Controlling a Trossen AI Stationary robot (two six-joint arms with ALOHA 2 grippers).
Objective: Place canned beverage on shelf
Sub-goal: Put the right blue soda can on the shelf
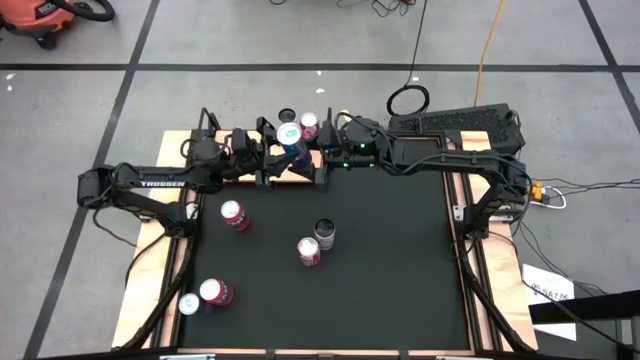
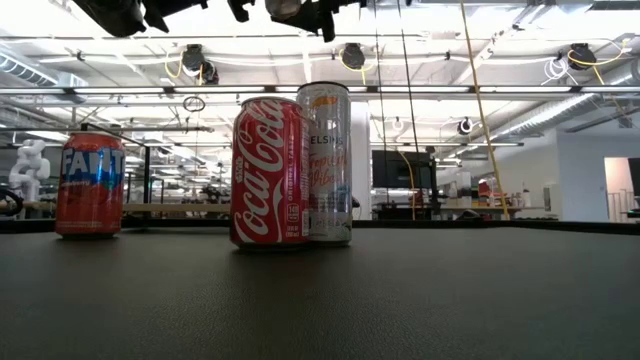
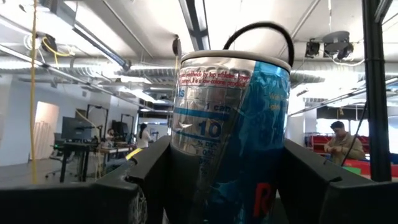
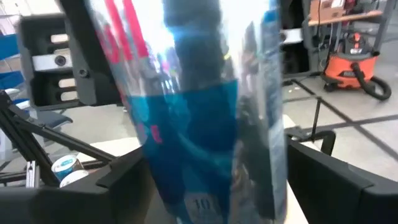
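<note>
Over the far edge of the black table (image 1: pixel 380 260), the left hand (image 1: pixel 275 160) pinches a blue can (image 1: pixel 291 140), held beside the wooden shelf (image 1: pixel 225 140). The right hand (image 1: pixel 318 158) brackets that can from the opposite side; whether it grips, I cannot tell. A Coca-Cola can (image 2: pixel 266 172) and a silver can (image 2: pixel 325 163) stand together mid-table.

Low across the table, the red can (image 2: pixel 267 172) in the middle carries the white Coca-Cola script running up its side. The slim silver can (image 2: pixel 326 163) touching it shows "ELSI" near its top — the rest is cut off. The red can (image 2: pixel 90 184) off to the side reads "FA" in big white letters, the rest unclear. From above, the left arm (image 1: pixel 150 183) bears "TROSSEN" in white. On the blue can (image 3: pixel 233 134), a large "10" — the small red print stays unreadable.
</note>
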